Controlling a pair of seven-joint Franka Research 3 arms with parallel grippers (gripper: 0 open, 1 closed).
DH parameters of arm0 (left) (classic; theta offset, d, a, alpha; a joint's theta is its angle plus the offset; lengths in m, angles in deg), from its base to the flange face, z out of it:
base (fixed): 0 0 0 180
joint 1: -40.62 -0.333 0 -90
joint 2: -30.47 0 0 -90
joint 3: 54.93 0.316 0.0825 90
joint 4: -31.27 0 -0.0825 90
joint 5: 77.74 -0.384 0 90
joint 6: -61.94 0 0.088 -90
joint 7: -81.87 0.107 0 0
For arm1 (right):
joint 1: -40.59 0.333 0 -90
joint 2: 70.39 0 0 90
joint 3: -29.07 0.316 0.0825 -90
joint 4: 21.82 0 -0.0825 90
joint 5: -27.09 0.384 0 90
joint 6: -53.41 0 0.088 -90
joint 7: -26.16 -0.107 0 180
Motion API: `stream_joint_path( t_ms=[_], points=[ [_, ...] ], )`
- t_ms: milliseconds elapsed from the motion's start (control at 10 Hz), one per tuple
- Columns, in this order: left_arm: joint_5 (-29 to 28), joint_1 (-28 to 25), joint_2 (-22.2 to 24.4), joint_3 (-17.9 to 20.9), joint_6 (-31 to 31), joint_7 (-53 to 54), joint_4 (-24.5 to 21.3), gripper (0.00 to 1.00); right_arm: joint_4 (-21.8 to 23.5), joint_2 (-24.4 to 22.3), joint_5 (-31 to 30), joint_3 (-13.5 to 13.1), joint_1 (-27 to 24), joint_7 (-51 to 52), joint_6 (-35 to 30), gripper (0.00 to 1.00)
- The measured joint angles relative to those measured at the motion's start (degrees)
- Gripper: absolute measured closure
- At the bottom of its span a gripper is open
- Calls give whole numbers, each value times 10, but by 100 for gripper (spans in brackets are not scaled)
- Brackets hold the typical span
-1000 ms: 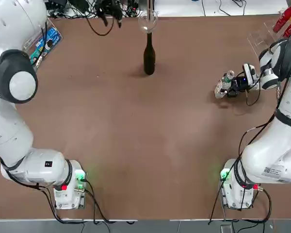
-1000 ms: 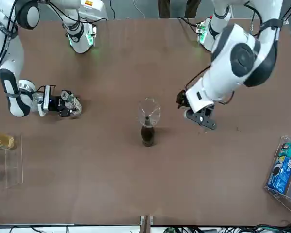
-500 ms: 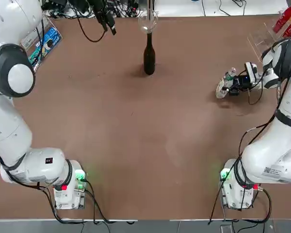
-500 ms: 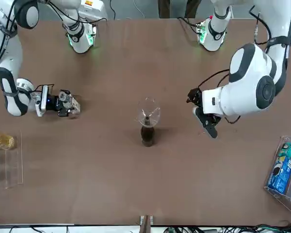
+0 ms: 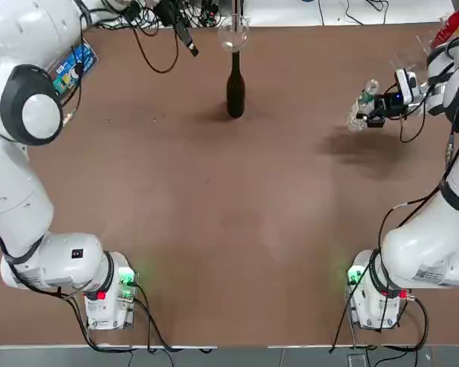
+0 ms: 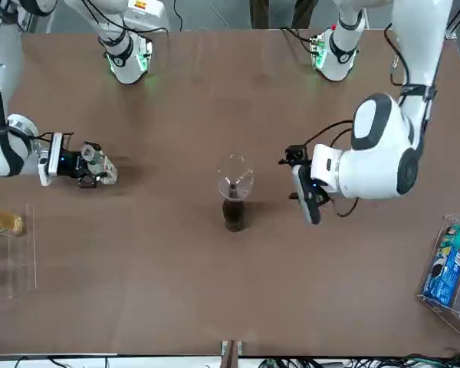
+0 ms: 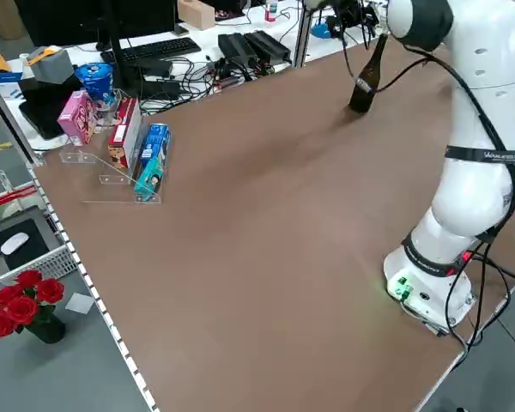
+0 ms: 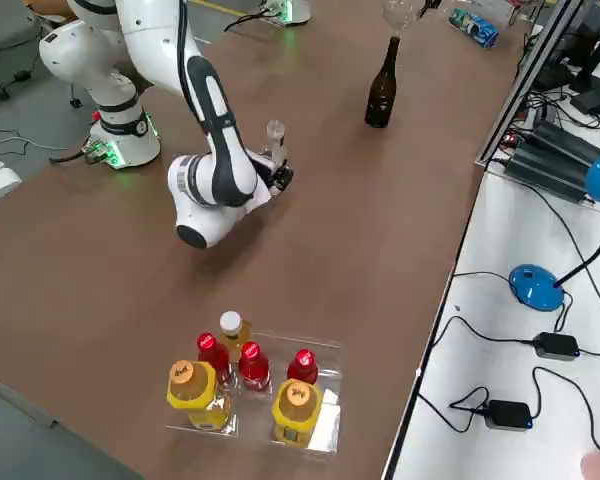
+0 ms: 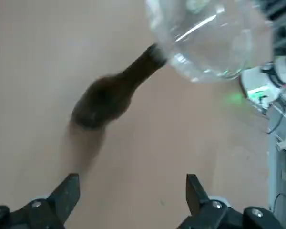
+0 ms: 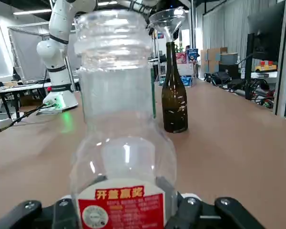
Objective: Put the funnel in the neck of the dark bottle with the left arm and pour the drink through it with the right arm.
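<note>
Funnel [image 6: 235,178] seated upright in the neck of the dark bottle [image 5: 235,88], which stands at the far middle of the table [image 5: 229,229]; left gripper [image 6: 307,195] just beside the bottle with fingers spread and empty; right gripper [image 5: 376,109] clamped on the drink [image 5: 361,107], a small clear plastic bottle with no cap on its open mouth, held near the table's right edge, well apart from the dark bottle; step in hand, by judgement: carrying the drink to the funnel; done well, the bottle stays upright in transit so nothing spills, its mouth comes over the middle of the wide rim and tilts slowly, without knocking the loosely seated funnel or the tall slim bottle, and the left gripper keeps clear of the path; count: one funnel, one dark bottle, one drink in hand, two arms; right side view adds a clear tray [image 8: 320,425] at the table edge with three red-capped bottles [image 8: 252,366] and two orange-capped yellow bottles [image 8: 192,392]
</note>
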Motion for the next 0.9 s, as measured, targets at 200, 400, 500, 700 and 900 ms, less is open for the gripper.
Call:
stream_joint_path(
  t_ms=[200, 400, 500, 700, 900],
  points=[
    [56, 2, -35, -15, -40, 140, 0, 1, 1, -43, 0, 0, 14, -82, 29, 49],
    [92, 1, -56, -34, -79, 256, 0, 0, 2, -91, 0, 6, 31, -168, 68, 49],
    [121, 1, -66, -40, -88, 305, 0, 0, 3, -112, 0, 17, 35, -204, 91, 49],
    [160, -1, -83, -53, -102, 381, 3, 0, 4, -148, 0, 39, 38, -265, 130, 49],
    [200, -1, -94, -66, -117, 435, 4, 0, 6, -174, 0, 62, 38, -323, 167, 49]
  ],
)
